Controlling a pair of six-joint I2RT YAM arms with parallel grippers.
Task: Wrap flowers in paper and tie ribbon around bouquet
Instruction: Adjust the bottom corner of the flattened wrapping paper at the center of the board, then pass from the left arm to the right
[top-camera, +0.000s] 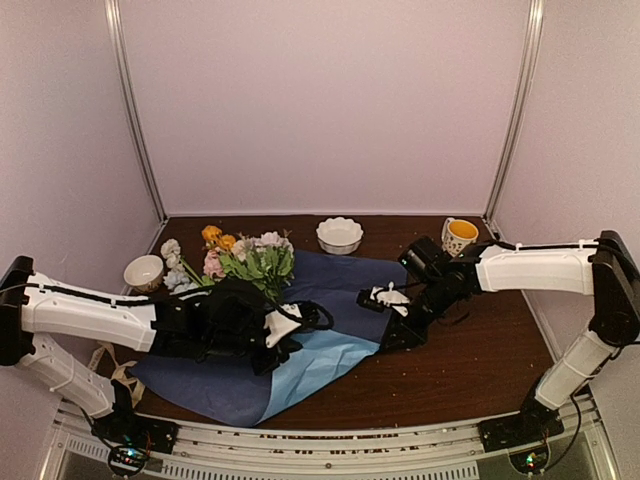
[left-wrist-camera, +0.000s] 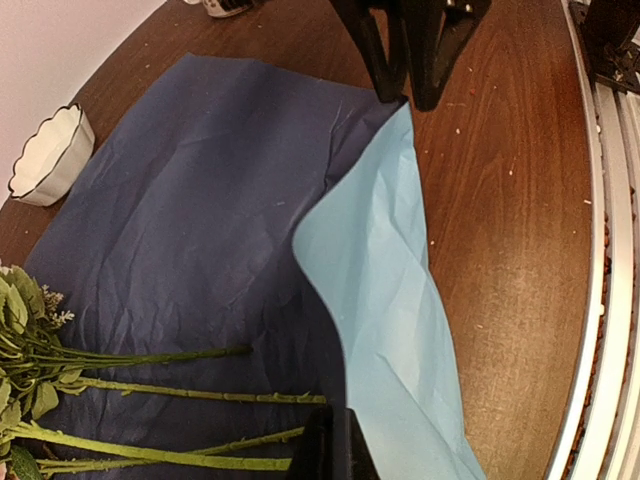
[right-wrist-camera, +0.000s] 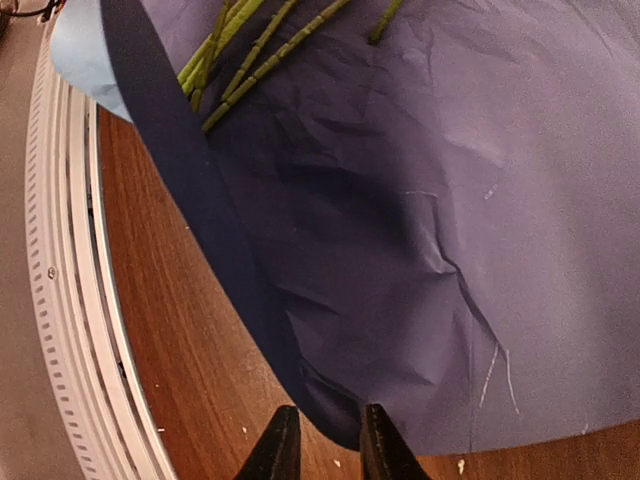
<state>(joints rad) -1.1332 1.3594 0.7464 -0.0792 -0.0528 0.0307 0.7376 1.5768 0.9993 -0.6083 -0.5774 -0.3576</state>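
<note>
Now paper (top-camera: 330, 280) lies on the bench (top-camera: 470, 350) under the flowers (top-camera: 255, 262); my right jaws stand slightly parted around its edge, my left jaws clenched on its folded flap.

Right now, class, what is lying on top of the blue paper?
The flowers lie on the paper, their stems across its dark face. Its near edge is folded over, so anything beneath that flap is hidden.
</note>
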